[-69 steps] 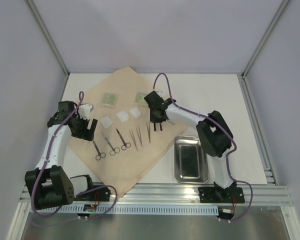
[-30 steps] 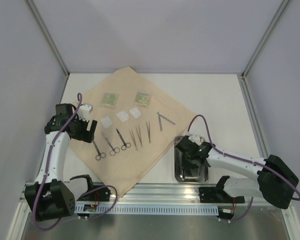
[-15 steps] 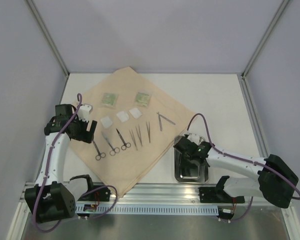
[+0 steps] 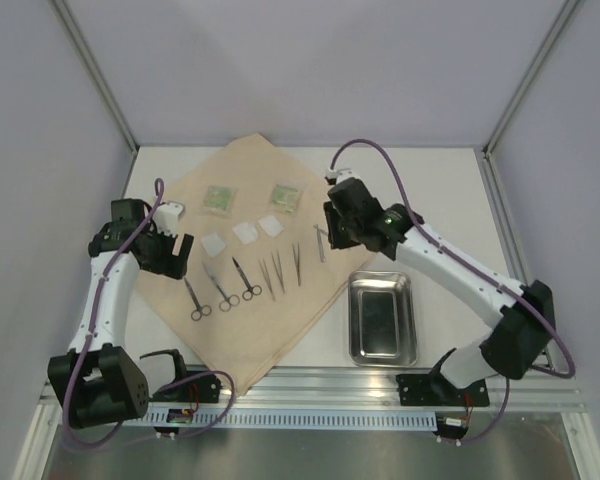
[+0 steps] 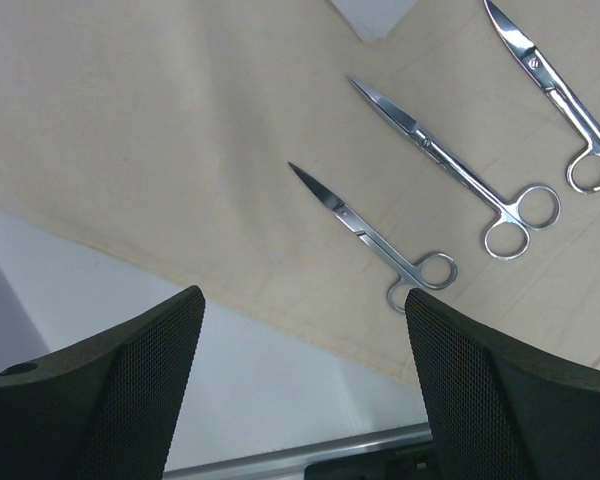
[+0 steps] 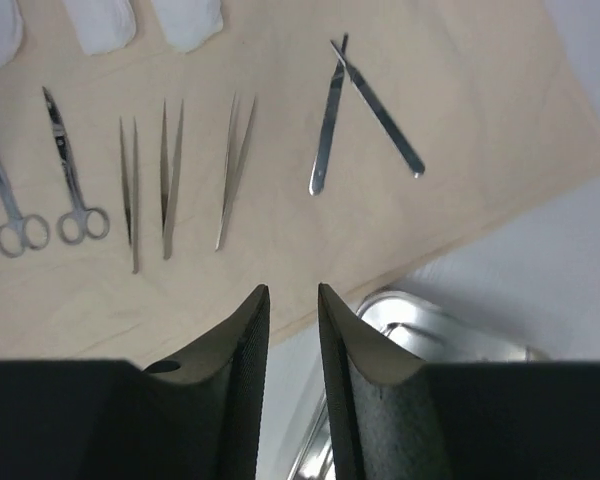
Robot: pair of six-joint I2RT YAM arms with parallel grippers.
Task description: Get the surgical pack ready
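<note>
Left gripper [image 5: 302, 300] low over the left edge of the tan cloth [image 4: 270, 320], black mesh-textured fingers [image 5: 130, 390] spread wide, gripping nothing. Just past those fingertips, flat on the cloth and untouched: three scissors [image 5: 440, 153], slim polished steel with pointed blades and round finger loops, laid side by side at a slant.

Right gripper [image 6: 292, 295] above the cloth's right corner, dark ribbed fingers [image 6: 230, 370] only narrowly parted, a thin slit between, holding nothing. Ahead of the tips and clear of them, on the cloth: two flat steel scalpels, crossed near their tips. Further in from that corner, three open tweezers [image 6: 170, 175], thin tapering slivers of metal lying parallel.

Toward the cloth's far side, a row of three white pads [image 4: 246, 232], soft and squarish. Beyond those, nearer the far corner, two green packets [image 4: 285, 196], flat and square.

Cloth itself matte, woven, tan, spread flat as a diamond on the white table [image 4: 430, 190], faint creases across the weave.

Steel tray [image 4: 352, 320] off the cloth, just beside its right edge, resting on the table: a shiny rectangle with rounded corners and a raised rim. Inside, only bare mirror-bright floor. Scissors, tweezers, scalpels, pads and packets all on the cloth.
</note>
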